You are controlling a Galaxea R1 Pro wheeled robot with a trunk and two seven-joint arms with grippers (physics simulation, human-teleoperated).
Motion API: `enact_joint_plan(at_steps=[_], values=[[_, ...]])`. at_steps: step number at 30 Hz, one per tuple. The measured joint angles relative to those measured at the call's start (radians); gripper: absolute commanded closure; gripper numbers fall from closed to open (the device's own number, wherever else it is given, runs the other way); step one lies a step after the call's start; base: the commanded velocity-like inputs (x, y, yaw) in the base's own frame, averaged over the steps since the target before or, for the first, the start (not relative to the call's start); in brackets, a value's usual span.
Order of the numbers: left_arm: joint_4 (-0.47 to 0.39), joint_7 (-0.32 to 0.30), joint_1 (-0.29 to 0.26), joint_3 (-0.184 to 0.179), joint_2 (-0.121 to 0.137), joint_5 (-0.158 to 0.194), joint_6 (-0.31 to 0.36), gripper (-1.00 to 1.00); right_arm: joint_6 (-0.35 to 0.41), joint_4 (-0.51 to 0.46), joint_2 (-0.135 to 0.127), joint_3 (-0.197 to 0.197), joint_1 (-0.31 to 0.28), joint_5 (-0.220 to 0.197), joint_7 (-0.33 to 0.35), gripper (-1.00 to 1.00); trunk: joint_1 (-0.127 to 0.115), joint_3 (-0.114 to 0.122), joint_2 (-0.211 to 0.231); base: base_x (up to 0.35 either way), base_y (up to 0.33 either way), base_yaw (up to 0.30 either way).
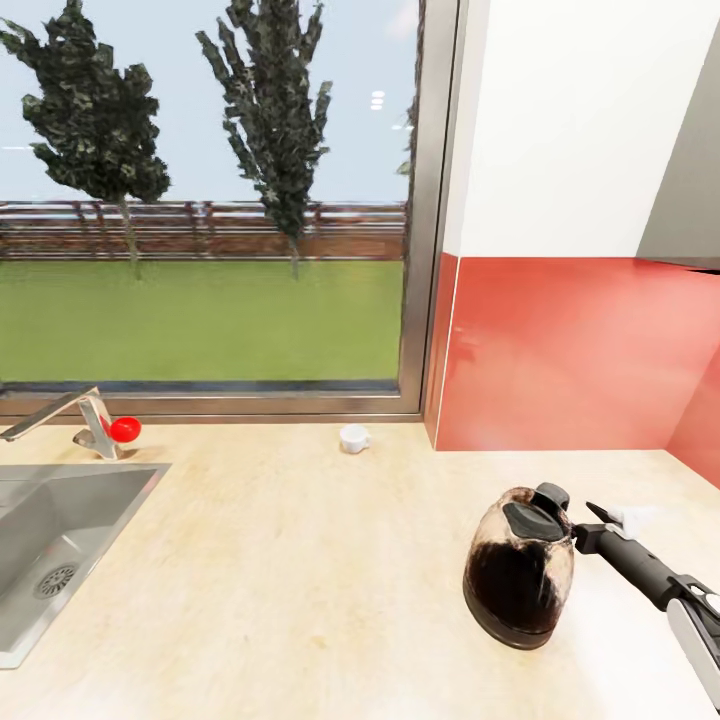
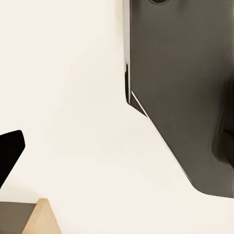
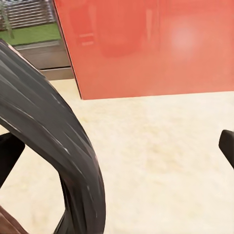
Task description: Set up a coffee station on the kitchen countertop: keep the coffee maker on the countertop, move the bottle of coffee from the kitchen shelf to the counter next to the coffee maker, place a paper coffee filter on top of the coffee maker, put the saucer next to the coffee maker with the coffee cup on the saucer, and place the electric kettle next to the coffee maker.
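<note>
Electric kettle (image 1: 520, 570) is standing upright on the countertop (image 1: 300, 580), handle facing the right gripper (image 1: 598, 528), whose jaws are spread around it; can't tell the left's.

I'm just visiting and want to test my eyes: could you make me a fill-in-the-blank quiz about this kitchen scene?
1. The rounded shiny dark electric kettle stands on the light beige ____.
2. The tiny white coffee cup sits close to the ____.
3. The wall panel behind the kettle is coloured ____.
4. The steel sink lies to the kettle's ____.

Missing words: countertop; window; red; left
</note>
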Motion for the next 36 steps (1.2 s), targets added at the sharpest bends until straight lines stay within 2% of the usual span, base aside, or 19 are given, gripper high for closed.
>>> enact_joint_plan(at_steps=[36], values=[[0.001,0.0,0.001,-0.002,0.0,0.001,0.0,-1.0,-0.001,-0.014,0.0,0.001,0.0,0.002,0.002,-1.0,0.0,0.0,0.0,0.009,0.003,0.0]])
